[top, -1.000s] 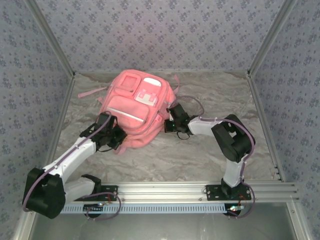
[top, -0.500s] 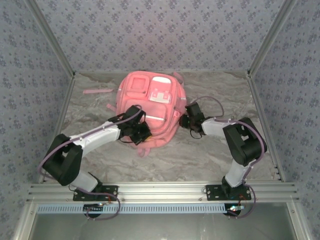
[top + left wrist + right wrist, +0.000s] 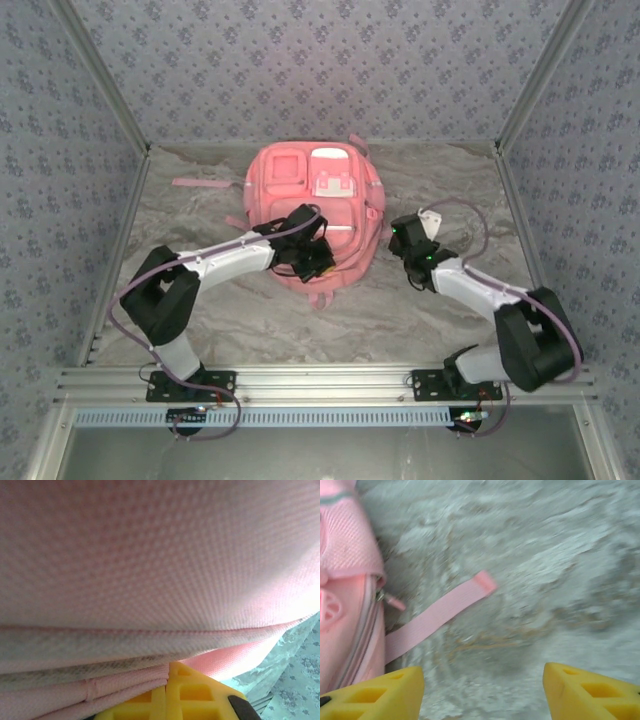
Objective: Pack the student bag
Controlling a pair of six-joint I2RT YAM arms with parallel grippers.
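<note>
Looking down from above, the left gripper (image 3: 312, 258) sits on the near edge of the bag (image 3: 315, 190), jaws drawn together. The bag lies flat at the back middle of the table (image 3: 200, 310), pockets up. The right gripper (image 3: 405, 236) hangs just off the bag's right side, not touching it. A white patch (image 3: 335, 185) on the upper pocket carries pink marks too small to read.

From the left wrist, pink weave crowds the lens. The yellow fingers (image 3: 197, 697) are pressed against each other, a folded hem of the bag caught at their tips.

From the right wrist, two yellow fingers (image 3: 375, 690) stand wide apart with bare table between them, holding nothing. The bag is off to the left, and a loose strap (image 3: 437, 612) trails from it across the table ahead.
</note>
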